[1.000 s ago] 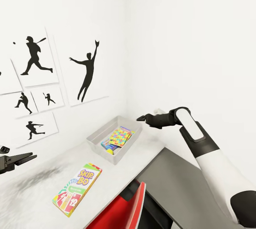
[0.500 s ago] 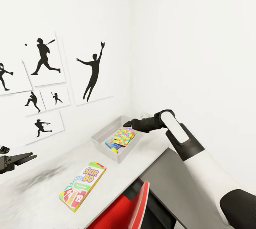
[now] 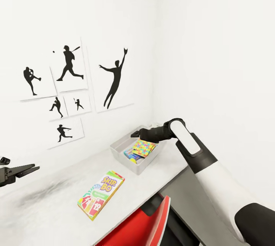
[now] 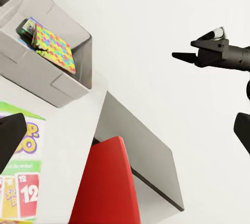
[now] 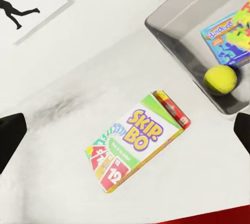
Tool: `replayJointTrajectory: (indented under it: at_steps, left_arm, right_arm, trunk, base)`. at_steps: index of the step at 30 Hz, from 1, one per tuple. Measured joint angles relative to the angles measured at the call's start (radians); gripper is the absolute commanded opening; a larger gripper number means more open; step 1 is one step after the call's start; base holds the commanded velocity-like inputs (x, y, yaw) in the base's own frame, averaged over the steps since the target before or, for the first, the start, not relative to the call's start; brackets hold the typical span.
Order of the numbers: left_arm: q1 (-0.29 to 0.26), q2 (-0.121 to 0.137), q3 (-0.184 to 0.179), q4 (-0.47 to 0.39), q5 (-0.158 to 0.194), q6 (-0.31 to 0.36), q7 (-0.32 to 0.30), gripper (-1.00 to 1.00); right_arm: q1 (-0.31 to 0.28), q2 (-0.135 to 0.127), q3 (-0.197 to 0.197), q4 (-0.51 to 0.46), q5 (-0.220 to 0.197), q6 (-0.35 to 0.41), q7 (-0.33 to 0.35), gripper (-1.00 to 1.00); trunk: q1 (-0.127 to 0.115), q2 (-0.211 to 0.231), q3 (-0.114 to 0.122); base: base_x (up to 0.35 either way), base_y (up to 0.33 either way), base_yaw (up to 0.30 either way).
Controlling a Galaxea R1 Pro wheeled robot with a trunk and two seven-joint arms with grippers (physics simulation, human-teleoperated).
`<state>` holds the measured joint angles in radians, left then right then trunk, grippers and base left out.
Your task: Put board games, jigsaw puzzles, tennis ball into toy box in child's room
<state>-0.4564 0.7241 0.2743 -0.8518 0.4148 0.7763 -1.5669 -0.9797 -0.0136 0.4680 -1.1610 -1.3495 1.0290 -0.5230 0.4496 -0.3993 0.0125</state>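
- Skip-Bo box point(image 3: 101, 195) lies flat on the table point(image 3: 57, 208), near its front edge, close to the toy box point(image 3: 139, 150) at the far corner by the wall.
- Its long axis runs roughly toward the toy box.
- Toy box already holds the bright puzzle point(image 3: 144, 148), a blue game box point(image 5: 228, 39) and the tennis ball point(image 5: 220, 78).
- Right gripper point(image 3: 138, 132) hovers over the toy box's far rim, jaws parted, empty; the Skip-Bo box lies back from it, toward the front edge.
- Left gripper point(image 3: 21, 171) hangs in the air on the left, fingers spread, holding nothing.
- Judgement: neither is close; the right one, beside the toy box, seems better placed.
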Motion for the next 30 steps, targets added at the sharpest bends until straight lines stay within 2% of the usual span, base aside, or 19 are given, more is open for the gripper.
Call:
replayJointTrajectory:
  at_steps: [7, 20, 30]
  left_arm:
    - [0.000, 0.000, -0.001, 0.000, 0.000, 0.000, 0.000, 1.00]
    - [0.000, 0.000, -0.001, 0.000, 0.000, 0.000, 0.000, 1.00]
    - [0.000, 0.000, -0.001, 0.000, 0.000, 0.000, 0.000, 1.00]
  right_arm:
    - [0.000, 0.000, 0.004, 0.000, 0.000, -0.044, -0.013, 1.00]
    - [0.000, 0.002, 0.007, -0.001, -0.001, -0.052, -0.025, 1.00]
    - [0.000, 0.001, 0.005, 0.000, -0.001, -0.052, -0.053, 1.00]
  trunk:
    - [0.000, 0.000, 0.007]
    - [0.000, 0.000, 0.010]
    - [0.000, 0.000, 0.013]
  base:
    - [-0.005, 0.000, 0.226]
    - [0.000, 0.000, 0.058]
    - [0.000, 0.000, 0.169]
